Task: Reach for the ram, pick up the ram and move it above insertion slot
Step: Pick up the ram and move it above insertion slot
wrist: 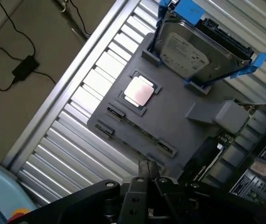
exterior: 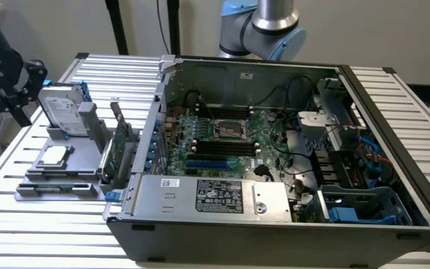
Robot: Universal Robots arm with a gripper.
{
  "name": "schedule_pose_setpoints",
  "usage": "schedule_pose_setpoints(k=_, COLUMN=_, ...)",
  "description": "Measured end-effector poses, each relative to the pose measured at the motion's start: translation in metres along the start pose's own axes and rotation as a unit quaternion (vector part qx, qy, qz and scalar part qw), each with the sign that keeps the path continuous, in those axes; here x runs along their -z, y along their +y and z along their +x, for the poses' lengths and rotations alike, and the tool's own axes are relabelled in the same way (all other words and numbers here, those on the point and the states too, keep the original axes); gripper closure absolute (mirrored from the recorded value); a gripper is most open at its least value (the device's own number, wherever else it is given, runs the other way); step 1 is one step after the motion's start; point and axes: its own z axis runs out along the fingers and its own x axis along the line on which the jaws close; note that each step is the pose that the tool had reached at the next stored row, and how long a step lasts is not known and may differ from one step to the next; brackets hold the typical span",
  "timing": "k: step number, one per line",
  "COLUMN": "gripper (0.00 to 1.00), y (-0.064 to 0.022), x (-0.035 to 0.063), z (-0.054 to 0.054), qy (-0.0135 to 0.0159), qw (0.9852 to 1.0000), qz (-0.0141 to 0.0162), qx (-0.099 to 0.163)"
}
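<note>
Over the slatted metal bench [wrist: 72, 140] beside an opened computer case [exterior: 275, 241], the robot arm's hand [wrist: 147, 169] hangs with its two dark fingers [wrist: 143, 167] pressed together and nothing between them. Just ahead of the fingertips lies the ram [wrist: 140, 131] — a thin green stick seated in a slot of a grey holder tray [wrist: 175, 114], small clips at its ends — not yet grasped. Beyond the ram from the hand, a silver processor [wrist: 139, 91] sits in a square recess of the same tray. Farther off, a hard drive [wrist: 189, 49] in blue rails stands tilted in its cradle. Off to one side of the hand, between tray and case, a green expansion card [exterior: 116, 147] stands upright. Inside the case, well away from the hand, the motherboard [exterior: 226, 126] lies exposed with its black memory slots [exterior: 226, 148], wires looping around it. A black power brick [wrist: 25, 67] and cables rest on the floor past the bench edge.
</note>
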Motion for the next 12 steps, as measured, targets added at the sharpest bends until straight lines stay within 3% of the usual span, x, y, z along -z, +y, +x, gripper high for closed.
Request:
schedule_pose_setpoints(k=6, gripper=0.89, y=0.0000, x=0.0000, z=0.0000, qy=0.0021, qw=0.9985, qz=0.0000, qx=0.054)
schedule_pose_setpoints(k=12, gripper=0.89, y=-0.0001, x=0.0000, z=0.0000, qy=0.0041, qw=0.9941, qz=0.0000, qx=0.109)
